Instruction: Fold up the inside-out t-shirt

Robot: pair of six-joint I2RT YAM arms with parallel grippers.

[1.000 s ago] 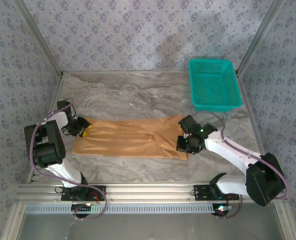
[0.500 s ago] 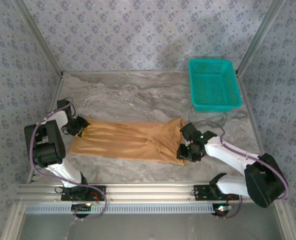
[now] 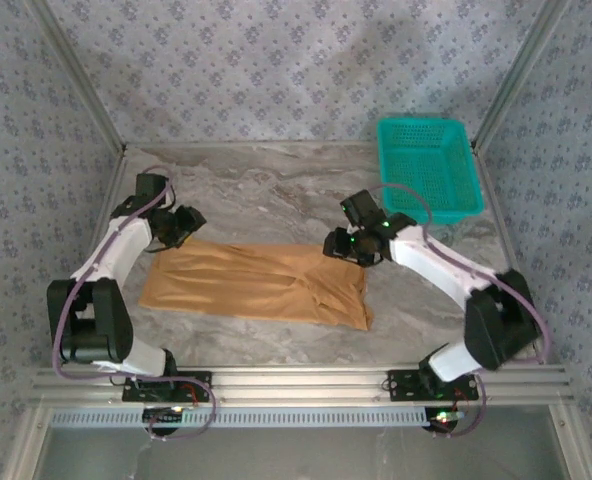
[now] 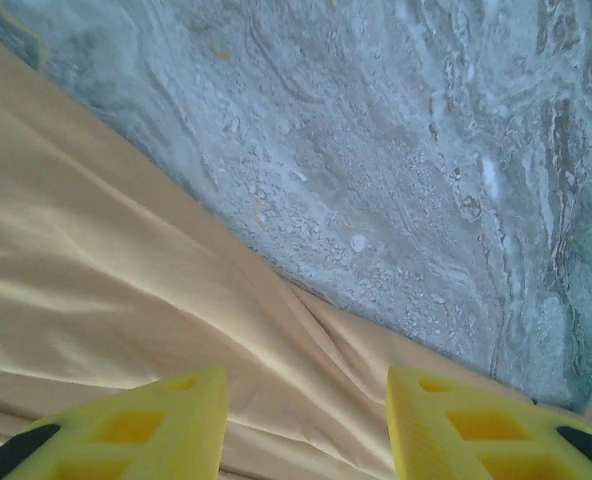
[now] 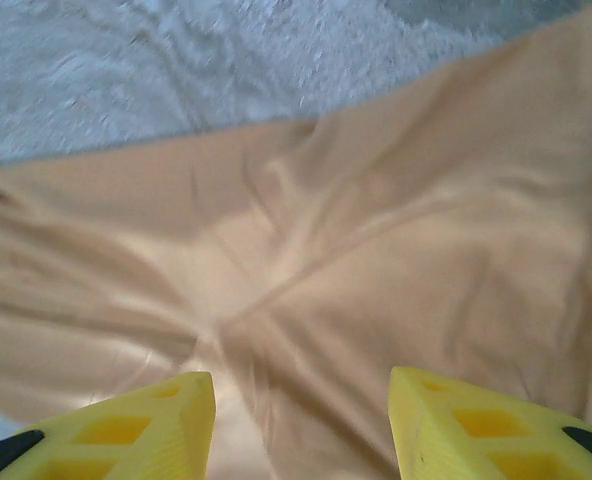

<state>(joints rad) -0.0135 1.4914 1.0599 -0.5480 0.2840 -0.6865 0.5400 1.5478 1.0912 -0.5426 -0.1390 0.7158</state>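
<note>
The inside-out t-shirt (image 3: 256, 284) lies flat on the marble table as a long tan-orange folded strip. My left gripper (image 3: 188, 226) hovers over its far left corner. In the left wrist view its yellow fingers (image 4: 166, 425) stand apart, with the t-shirt (image 4: 106, 290) beneath and nothing between them. My right gripper (image 3: 338, 246) hangs over the strip's far right corner. The right wrist view shows its fingers (image 5: 456, 425) spread wide above creased t-shirt cloth (image 5: 376, 270), gripping nothing.
A teal basket (image 3: 426, 167) sits at the back right of the marble table (image 3: 266, 195). Patterned walls close in the left, back and right. A metal rail (image 3: 296, 382) runs along the near edge by the arm bases.
Both grippers have let go of the shirt and lifted back toward the far edge of the strip. The right gripper went from shut to open. The shirt now lies narrower, its right end shifted.
</note>
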